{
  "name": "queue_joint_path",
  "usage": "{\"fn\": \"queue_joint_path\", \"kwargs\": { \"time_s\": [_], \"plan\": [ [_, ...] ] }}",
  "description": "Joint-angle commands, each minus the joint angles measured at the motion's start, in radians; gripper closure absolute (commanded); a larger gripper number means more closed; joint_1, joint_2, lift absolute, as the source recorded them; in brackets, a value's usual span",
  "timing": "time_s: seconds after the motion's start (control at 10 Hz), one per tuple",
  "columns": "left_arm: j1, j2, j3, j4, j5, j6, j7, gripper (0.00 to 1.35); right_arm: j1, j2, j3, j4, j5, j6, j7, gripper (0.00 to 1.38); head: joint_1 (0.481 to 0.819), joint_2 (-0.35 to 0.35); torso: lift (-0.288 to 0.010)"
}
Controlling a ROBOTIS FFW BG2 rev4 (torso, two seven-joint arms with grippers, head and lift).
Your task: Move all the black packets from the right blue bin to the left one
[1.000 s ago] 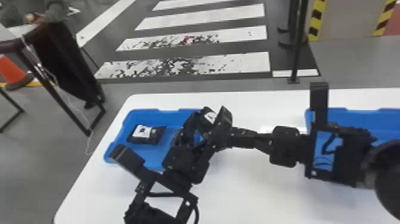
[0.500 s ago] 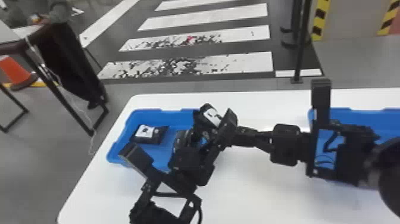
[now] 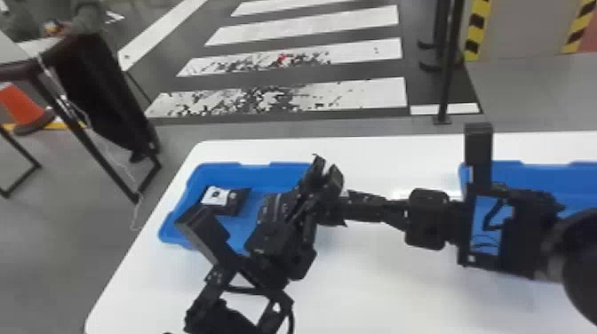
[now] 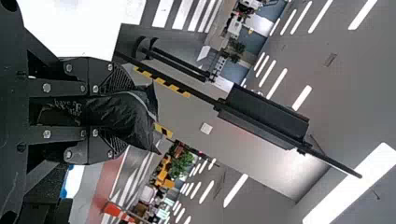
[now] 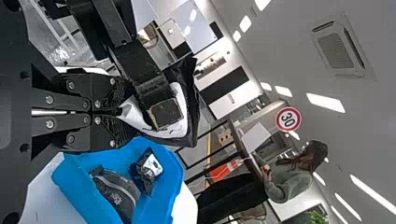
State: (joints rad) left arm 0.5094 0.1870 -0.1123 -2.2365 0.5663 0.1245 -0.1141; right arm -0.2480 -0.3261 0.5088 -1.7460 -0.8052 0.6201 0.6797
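White table (image 3: 391,284) between blue bins (image 3: 240,171), edge (image 3: 391,138) beyond

The left arm rises from the head view's bottom edge, its hand (image 3: 312,200) tilted up with fingers clamped, close to the right hand (image 3: 343,208), clamped too, its arm stretched leftward from the right edge.

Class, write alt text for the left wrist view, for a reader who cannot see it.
The robot's left pincer grips a black packet between its two fingers, with one end of the packet sticking out. Behind, in a room shown turned sideways, are a white table, an orange cone and bright ceiling lights.
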Motion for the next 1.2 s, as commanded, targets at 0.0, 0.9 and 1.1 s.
{"fn": "queue_joint_path", "kwargs": {
  "time_s": [0.0,0.9,1.1],
  "plan": [
    [0.004,-0.001,0.001,-0.003,-0.002,-0.002,0.007,1.21,-0.002,0.002,0.002,0.005,0.002,0.001,0.000,1.12,0.695,0.280,-0.168],
    [-0.242,-0.043,0.266,0.539,-0.395,-0.419,0.154,0.62,0.039,0.002,-0.094,0.012,0.020,-0.061,0.027,0.09,0.691,0.350,-0.168],
    [-0.171,-0.047,0.230,0.421,-0.305,-0.419,0.133,0.07,0.093,0.015,-0.248,-0.052,0.167,-0.041,0.012,0.08,0.695,0.350,-0.168]
  ]
}}
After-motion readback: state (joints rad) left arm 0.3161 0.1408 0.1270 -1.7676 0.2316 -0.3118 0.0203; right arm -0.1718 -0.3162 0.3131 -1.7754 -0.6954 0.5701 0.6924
